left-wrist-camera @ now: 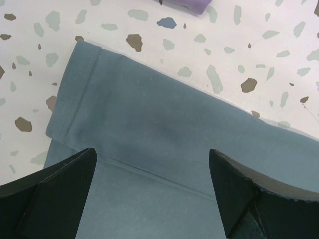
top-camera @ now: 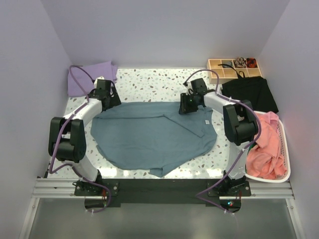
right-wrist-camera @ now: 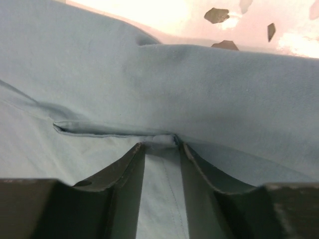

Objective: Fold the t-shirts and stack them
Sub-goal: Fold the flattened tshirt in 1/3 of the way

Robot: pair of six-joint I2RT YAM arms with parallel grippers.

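A: Where is your cloth edge?
B: Your right gripper (right-wrist-camera: pixel 160 144) is closing on a small fold near the far hem of the slate-blue t-shirt (top-camera: pixel 149 137), which lies spread mid-table. Your left gripper (left-wrist-camera: pixel 152 162) hangs wide open over its sleeve edge.
A: Room around you?
B: There is bare table (top-camera: pixel 149 84) beyond the hem. The lavender t-shirt (top-camera: pixel 84 77) is in the far-left corner. The black cloth (top-camera: pixel 249 92) and wooden tray (top-camera: pixel 217 63) crowd the far right. The basket (top-camera: pixel 285 144) of salmon-pink t-shirts (top-camera: pixel 264 149) is at the right edge.

No text can be read; the white tag (top-camera: pixel 204 122) on the slate-blue t-shirt (top-camera: pixel 149 137) is too small.
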